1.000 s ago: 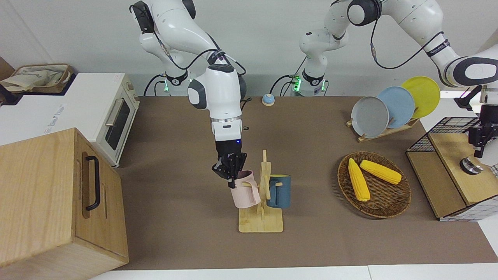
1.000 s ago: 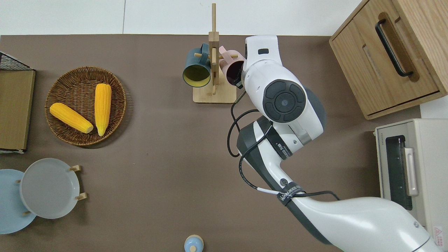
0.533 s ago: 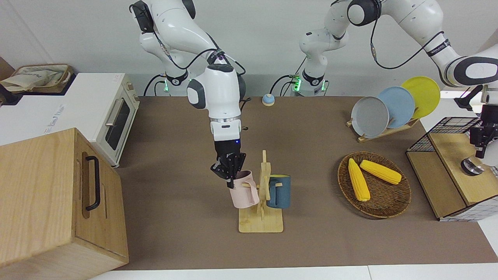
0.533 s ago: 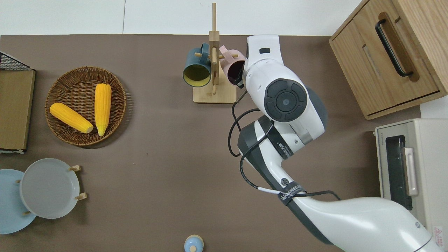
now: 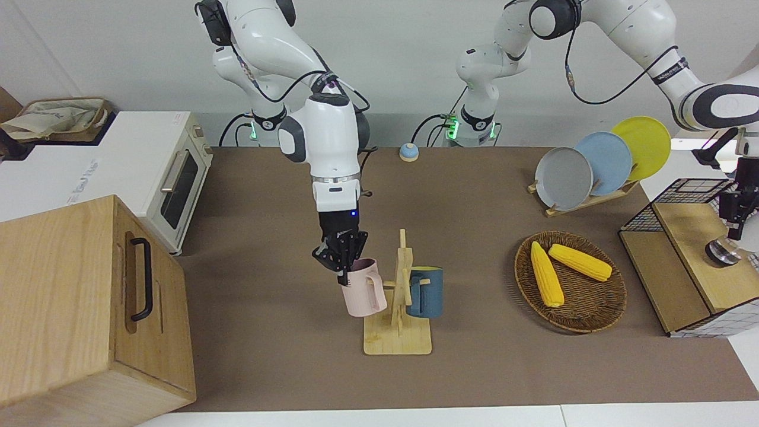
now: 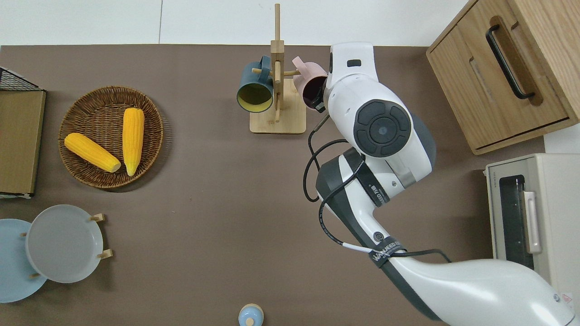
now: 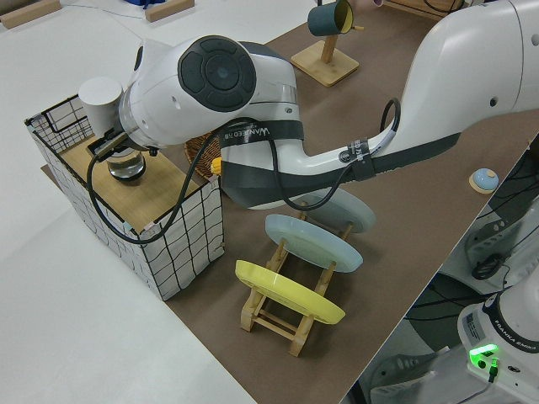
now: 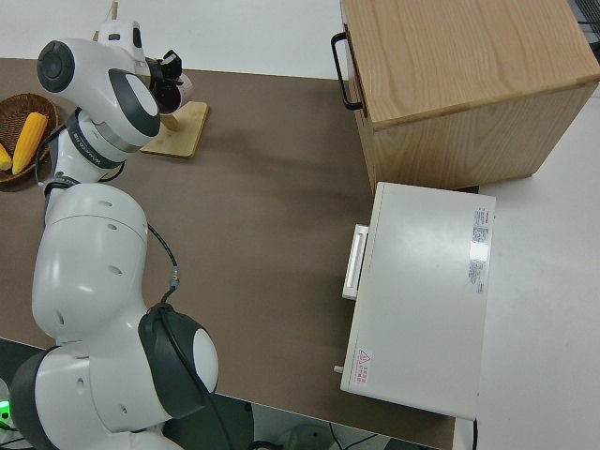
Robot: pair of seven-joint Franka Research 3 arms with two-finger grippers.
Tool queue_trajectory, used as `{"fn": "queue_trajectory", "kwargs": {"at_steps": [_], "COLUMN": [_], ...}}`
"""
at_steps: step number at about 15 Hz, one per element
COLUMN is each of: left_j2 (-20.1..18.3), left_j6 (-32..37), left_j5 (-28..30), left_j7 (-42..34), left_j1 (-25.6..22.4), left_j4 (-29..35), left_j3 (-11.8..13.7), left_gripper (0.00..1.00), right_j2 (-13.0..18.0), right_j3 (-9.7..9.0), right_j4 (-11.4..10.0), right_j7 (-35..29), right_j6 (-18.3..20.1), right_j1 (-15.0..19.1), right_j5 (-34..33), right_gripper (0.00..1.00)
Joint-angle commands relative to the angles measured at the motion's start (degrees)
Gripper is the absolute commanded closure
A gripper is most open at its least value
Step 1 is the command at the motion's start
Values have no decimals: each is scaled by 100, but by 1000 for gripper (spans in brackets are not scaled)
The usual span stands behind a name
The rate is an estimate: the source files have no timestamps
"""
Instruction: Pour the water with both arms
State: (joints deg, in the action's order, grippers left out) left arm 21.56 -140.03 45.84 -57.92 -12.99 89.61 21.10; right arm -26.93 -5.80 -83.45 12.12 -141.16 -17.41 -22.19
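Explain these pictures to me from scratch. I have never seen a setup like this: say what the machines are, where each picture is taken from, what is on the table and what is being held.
These are two white robot arms bolted at one edge of a brown table, each ending in a black two-finger claw. The four pictures show one moment: from across the table facing the arms, from straight above, and from each end.

The right claw is shut on the rim of a pink mug, held beside a wooden mug stand, where a blue mug hangs on a peg. The left claw is at a shiny-ended container over a wire-sided wooden box; whether it grips is unclear.

Also there: a basket with two corn cobs, a rack of plates, a wooden cabinet and a toaster oven.
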Motion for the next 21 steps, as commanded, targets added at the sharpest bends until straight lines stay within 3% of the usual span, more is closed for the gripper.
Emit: {"fn": "queue_trajectory", "kwargs": {"at_steps": [1, 10, 16, 21], "left_j2": [-143, -179, -214, -468], "left_j6": [72, 108, 116, 397], "left_j5": [-338, -347, -356, -1023], "left_j7": [413, 466, 519, 1194], "left_j1": [24, 33, 60, 147], "left_j4": [-155, -163, -199, -216], "left_j3": [-10, 8, 8, -1], "left_gripper": [959, 959, 961, 965], "right_j2": [258, 899, 1348, 1760], "right_j3": [-53, -149, -149, -149], "right_j4": [-303, -962, -1103, -1139], "right_j7": [19, 334, 817, 1231], "right_j6": [28, 194, 774, 1590], "right_j1": [79, 562, 738, 888], "right_j5": [101, 101, 110, 127], "right_gripper": [982, 982, 982, 982]}}
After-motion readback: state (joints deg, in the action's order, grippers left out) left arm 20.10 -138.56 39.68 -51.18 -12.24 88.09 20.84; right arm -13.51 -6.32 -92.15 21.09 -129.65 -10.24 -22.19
